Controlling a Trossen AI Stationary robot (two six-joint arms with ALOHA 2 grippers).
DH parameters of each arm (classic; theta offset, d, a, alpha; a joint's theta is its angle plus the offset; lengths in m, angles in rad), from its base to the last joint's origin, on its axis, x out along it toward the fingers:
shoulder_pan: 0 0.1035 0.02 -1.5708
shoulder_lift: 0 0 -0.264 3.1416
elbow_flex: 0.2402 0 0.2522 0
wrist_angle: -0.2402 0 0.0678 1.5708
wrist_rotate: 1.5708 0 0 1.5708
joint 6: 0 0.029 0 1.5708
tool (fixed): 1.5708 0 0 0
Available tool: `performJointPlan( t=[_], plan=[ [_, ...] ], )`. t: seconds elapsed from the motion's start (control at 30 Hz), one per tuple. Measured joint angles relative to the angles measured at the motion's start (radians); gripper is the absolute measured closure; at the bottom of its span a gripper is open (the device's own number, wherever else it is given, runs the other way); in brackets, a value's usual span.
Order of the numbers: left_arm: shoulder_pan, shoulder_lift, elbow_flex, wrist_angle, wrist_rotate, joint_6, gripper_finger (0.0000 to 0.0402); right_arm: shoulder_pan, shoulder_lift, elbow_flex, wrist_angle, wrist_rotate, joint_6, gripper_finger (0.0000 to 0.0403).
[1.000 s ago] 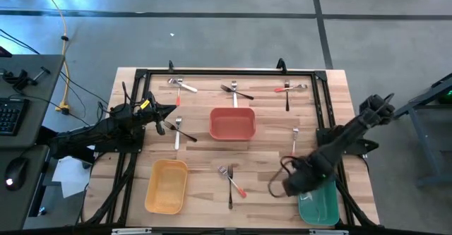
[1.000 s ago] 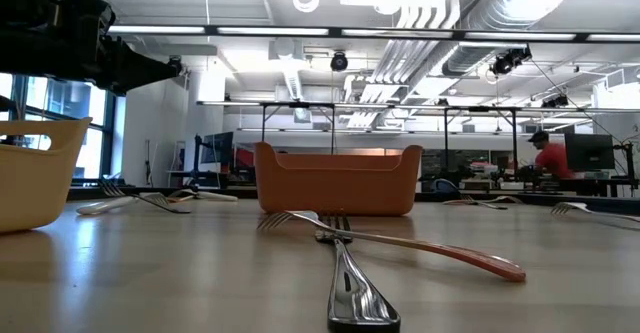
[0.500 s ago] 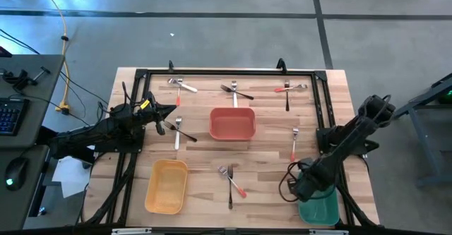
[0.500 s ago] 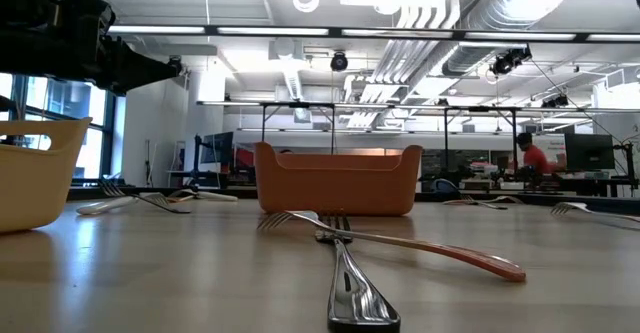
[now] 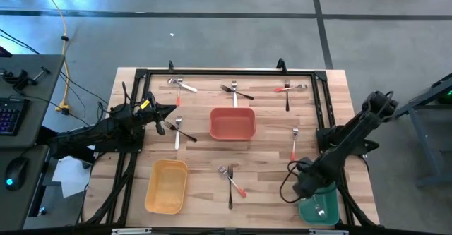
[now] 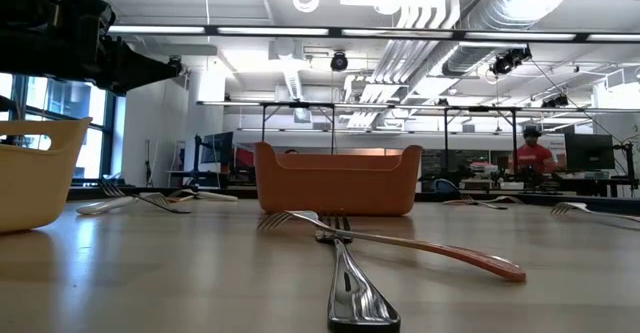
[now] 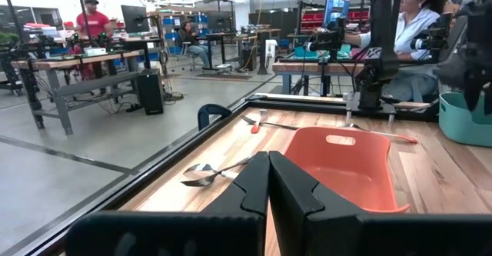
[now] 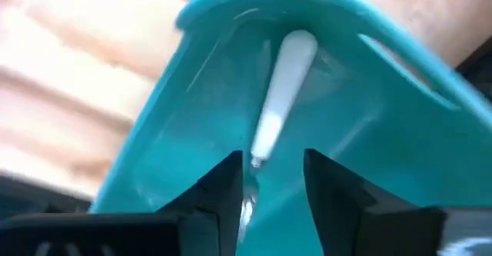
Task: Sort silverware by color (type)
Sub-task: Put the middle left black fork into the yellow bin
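My right gripper [image 8: 269,187] hangs open over the teal bin [image 5: 319,207] at the table's near right corner, pointing down into it. A white-handled utensil [image 8: 280,87] lies in the bin, its metal end running between my fingers. More silverware lies in small groups on the table: at the far edge [image 5: 182,85] [image 5: 236,90] [image 5: 289,88], at mid-left [image 5: 176,129], at mid-right [image 5: 294,143] and at the near middle [image 5: 231,178]. My left gripper [image 7: 269,183] waits shut and level above the table's left side. My right gripper's fingers [image 8: 219,187] stand on either side of the utensil's metal end [image 8: 250,175], coming from above. I cannot tell whether either finger touches it. The white handle end [image 8: 296,48] points away from the fingers toward the bin's far wall.
A red bin [image 5: 232,123] stands at the table's middle and a yellow bin [image 5: 167,185] near the front left. A black frame [image 5: 233,73] runs along the table's edges. In the low view two crossed utensils [image 6: 345,273] lie close in front. People work in the room behind.
My right gripper has gone down and toward the table's right edge, from beside the teal bin to above its inside, turning about its own axis on the way. A pale utensil now shows inside the bin.
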Motion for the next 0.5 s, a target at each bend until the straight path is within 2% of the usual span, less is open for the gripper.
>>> performJointPlan(
  t=[0.13,0.3,0.4,0.5],
  plan=[
    [0.000,0.000,0.000,0.000,0.000,0.000,0.0401,-0.023,-0.095,0.017,-0.130,0.102,-0.136,0.0319],
    [0.000,0.000,0.000,0.000,0.000,0.000,0.0401,-0.071,-0.220,0.014,-0.111,0.437,-0.392,0.0393],
    [0.000,0.000,0.000,0.000,0.000,0.000,0.0401,-0.109,-0.267,0.014,-0.054,0.621,-0.588,0.0390],
    [0.000,0.000,0.000,0.000,0.000,0.000,0.0401,-0.166,-0.279,0.014,0.029,0.712,-0.790,0.0392]
  ],
)
